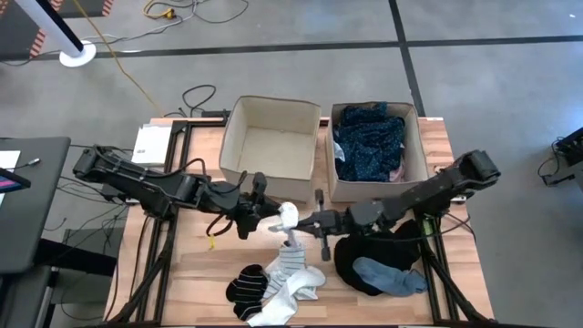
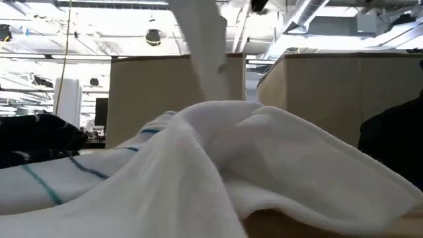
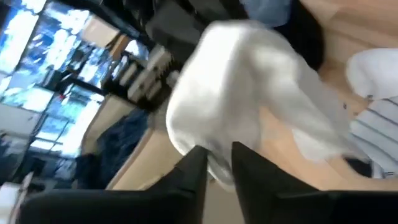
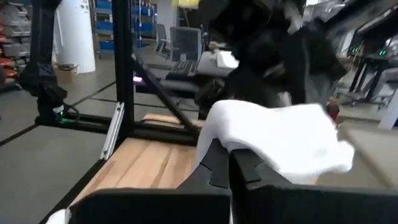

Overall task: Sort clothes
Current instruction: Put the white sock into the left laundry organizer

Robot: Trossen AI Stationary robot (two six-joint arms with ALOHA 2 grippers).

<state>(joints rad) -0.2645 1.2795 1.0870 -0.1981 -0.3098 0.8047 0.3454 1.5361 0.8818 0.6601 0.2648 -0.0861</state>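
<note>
White sock [image 1: 288, 219], mid-handover: right gripper [image 1: 304, 224] clamped on it, left gripper [image 1: 270, 221] loosening; you hold firm until left clears.

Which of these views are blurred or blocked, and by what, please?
Left wrist view: motion-smeared, the white sock filling the middle. Right wrist view: sock soft, background fairly clear. Low view: near white cloth fairly sharp, but blocking most of the table. High view: sharp, evenly lit.
</note>
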